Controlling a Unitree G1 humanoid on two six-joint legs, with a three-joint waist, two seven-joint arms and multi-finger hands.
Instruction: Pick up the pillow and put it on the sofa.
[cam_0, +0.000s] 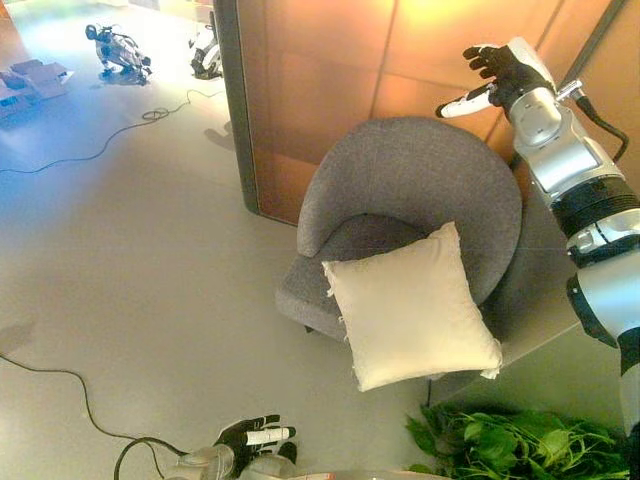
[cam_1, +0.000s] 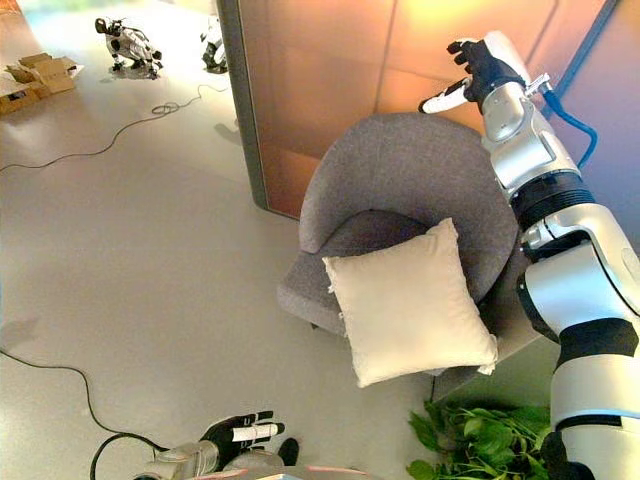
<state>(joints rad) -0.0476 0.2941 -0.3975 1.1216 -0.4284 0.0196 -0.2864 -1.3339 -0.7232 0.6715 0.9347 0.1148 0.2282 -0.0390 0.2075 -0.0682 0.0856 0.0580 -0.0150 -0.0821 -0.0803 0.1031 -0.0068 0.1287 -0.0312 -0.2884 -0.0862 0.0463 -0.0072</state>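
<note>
The cream pillow (cam_0: 412, 308) is resting on the grey sofa (cam_0: 420, 180), leaning against its backrest and overhanging the seat front. The right hand (cam_0: 492, 76) is hovering above the backrest, well apart from the pillow, fingers (cam_0: 455, 105) spread and holding nothing. The left hand (cam_0: 250, 437) is showing low over the floor (cam_0: 140, 260), fingers relaxed, empty. Green plant leaves (cam_0: 510, 440) are lying nearby.

Beyond my reach the pale grey floor (cam_0: 150, 280) runs smooth and glossy to a tall orange-brown wall panel (cam_1: 330, 70) with a dark grey edge post (cam_0: 232, 100). Left of that panel, far back, a small four-legged robot (cam_0: 118, 48) stands on the floor, and cardboard boxes (cam_1: 42, 72) lie further left. Below the panel, green leafy plants (cam_0: 520, 440) spread at the near edge.
</note>
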